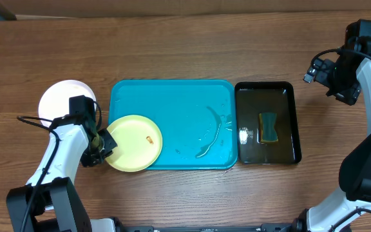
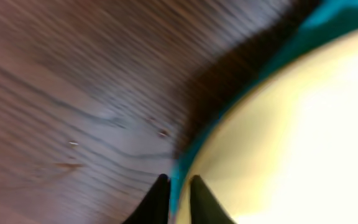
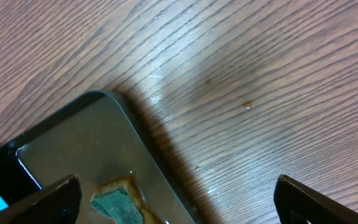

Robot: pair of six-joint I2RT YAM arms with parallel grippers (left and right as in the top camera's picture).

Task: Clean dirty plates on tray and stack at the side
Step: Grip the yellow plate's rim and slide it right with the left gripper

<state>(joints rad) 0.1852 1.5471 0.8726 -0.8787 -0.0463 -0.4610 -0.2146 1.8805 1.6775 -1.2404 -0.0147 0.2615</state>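
A pale yellow-green plate point(image 1: 134, 143) with a small orange smear point(image 1: 149, 138) lies over the front left corner of the turquoise tray point(image 1: 172, 103), partly off its edge. My left gripper point(image 1: 104, 143) is at the plate's left rim. In the left wrist view its fingers point(image 2: 160, 200) stand close together on the plate's point(image 2: 303, 137) rim, with tray blue showing between them. A white plate point(image 1: 63, 100) rests on the table to the left of the tray. My right gripper point(image 1: 330, 72) hangs wide open, far right, holding nothing.
A black tray point(image 1: 267, 96) holding water and a teal-and-yellow sponge point(image 1: 268, 127) stands right of the turquoise tray. In the right wrist view the sponge point(image 3: 120, 202) and the black tray's corner point(image 3: 61, 149) lie below my open right gripper point(image 3: 179, 199). Wet streaks point(image 1: 211, 132) mark the turquoise tray.
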